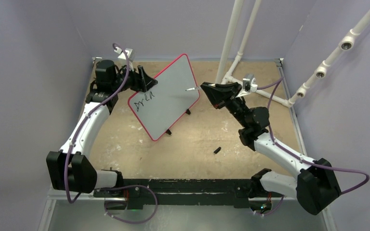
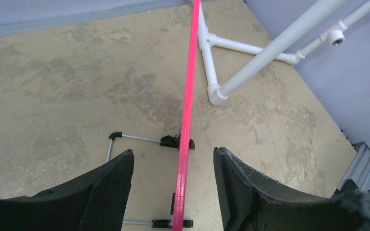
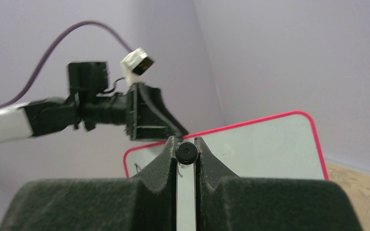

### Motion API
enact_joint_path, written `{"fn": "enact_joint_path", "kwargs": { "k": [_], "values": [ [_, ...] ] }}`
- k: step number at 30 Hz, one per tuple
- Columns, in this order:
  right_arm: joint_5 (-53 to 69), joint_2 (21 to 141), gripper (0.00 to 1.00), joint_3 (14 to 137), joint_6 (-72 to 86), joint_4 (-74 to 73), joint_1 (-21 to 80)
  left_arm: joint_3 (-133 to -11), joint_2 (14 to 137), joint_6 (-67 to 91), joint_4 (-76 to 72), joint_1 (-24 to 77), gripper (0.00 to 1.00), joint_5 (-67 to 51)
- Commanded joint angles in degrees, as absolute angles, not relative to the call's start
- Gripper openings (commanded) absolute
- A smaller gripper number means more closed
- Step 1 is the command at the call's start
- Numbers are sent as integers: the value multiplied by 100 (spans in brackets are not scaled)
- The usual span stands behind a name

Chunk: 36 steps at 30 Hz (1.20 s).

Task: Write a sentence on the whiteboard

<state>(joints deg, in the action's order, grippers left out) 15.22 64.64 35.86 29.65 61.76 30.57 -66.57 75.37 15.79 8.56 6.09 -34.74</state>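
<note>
Left gripper (image 2: pixel 173 153), arm reaching forward, spreads wide astride the rim of the upright whiteboard (image 1: pixel 168 103). Right gripper (image 3: pixel 186 142), extended leftward, pinches a marker (image 3: pixel 186 153) aimed at the board face. The sentence (image 1: pixel 143 100) sits near the left fingers (image 2: pixel 111 187).

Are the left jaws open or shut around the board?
Open: the board's rim runs between the jaws, with gaps on both sides.

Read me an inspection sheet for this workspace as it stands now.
Surface: tan table, worn and blotchy.
Job's things: whiteboard stands tilted, with a few black letters written. The marker tip is near its face; contact cannot be told.
Clutter: small black piece, maybe a cap, lying loose.
Grippers: left gripper open, fingers astride the board's rim without touching. Right gripper shut on the marker.
Cables: purple cables along both arms.
Surroundings: white pipe frame, lilac walls.
</note>
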Motion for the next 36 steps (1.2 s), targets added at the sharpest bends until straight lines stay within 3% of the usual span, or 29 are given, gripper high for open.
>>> {"fn": "enact_joint_path", "kwargs": {
  "k": [1, 11, 15, 19, 24, 36],
  "values": [
    [2118, 6265, 0, 3435, 2695, 5830, 3041, -6956, 7781, 1464, 797, 644, 62, -3776],
    [2302, 6281, 0, 3351, 2592, 5720, 3034, -6892, 8185, 1366, 716, 729, 61, -3983],
    [2332, 6349, 0, 3356, 2611, 5762, 3041, -6863, 8180, 1350, 667, 738, 33, -4151],
    [2349, 6405, 0, 3378, 2541, 5812, 3041, -6767, 8083, 1214, 704, 747, 22, -4235],
    [2500, 6491, 0, 3474, 2475, 5810, 3036, -6625, 8025, 1067, 731, 756, 0, -4561],
    [2167, 6971, 0, 3647, 2646, 6767, 3403, -6583, 8046, 756, 1149, 1081, 0, -5315]
  ]
}}
